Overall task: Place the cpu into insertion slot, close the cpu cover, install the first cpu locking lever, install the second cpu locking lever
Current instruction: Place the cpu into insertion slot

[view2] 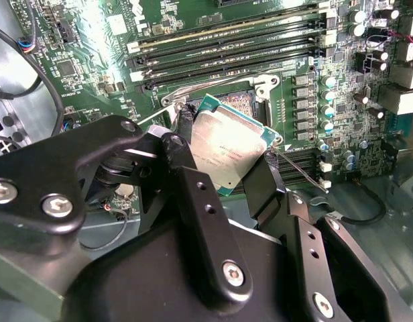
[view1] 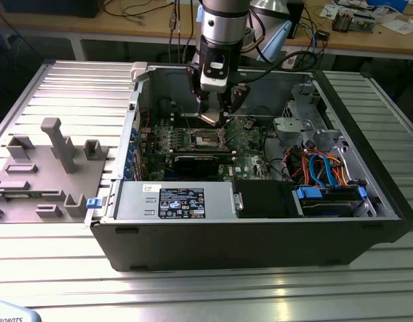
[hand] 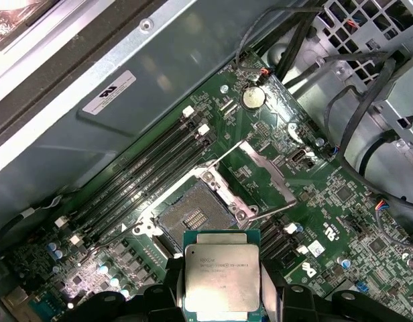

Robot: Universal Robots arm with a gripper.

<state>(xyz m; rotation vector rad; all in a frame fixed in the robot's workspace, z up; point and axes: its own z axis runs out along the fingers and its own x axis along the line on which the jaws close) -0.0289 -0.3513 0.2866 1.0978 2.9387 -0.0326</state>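
My gripper (hand: 222,287) is clenched on the cpu (hand: 222,272) by two opposite edges, and hangs over the motherboard (view1: 247,144) inside the open computer case (view1: 260,228). The cpu is tilted, just above the bare socket (hand: 193,216) — the cpu cover (hand: 255,153) lies swung open beside it.

Open computer case (view1: 260,241) on a ribbed metal table (view1: 59,275).
It holds a green motherboard (hand: 340,221), a grey power supply (view1: 133,198) and blue and orange cables (view1: 319,168); grey blocks (view1: 55,144) stand at the exterior view's left.
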